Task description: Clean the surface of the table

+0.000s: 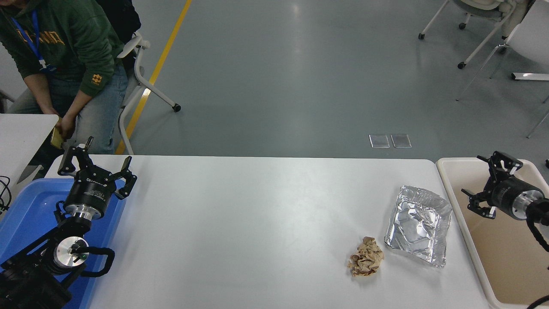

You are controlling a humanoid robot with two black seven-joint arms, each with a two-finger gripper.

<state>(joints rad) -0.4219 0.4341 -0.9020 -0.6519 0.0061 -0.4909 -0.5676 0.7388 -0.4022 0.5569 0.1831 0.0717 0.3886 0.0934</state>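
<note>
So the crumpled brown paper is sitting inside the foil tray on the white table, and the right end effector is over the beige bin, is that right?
Not quite. The head view shows the crumpled brown paper lying on the table surface beside the foil tray, just to its near left, not inside it. The rest holds: the right end effector is over the beige bin.

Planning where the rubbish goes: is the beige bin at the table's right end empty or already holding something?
Empty as far as visible: the beige bin shows only bare bottom, with the open right gripper above it; its near part is cut off.
</note>
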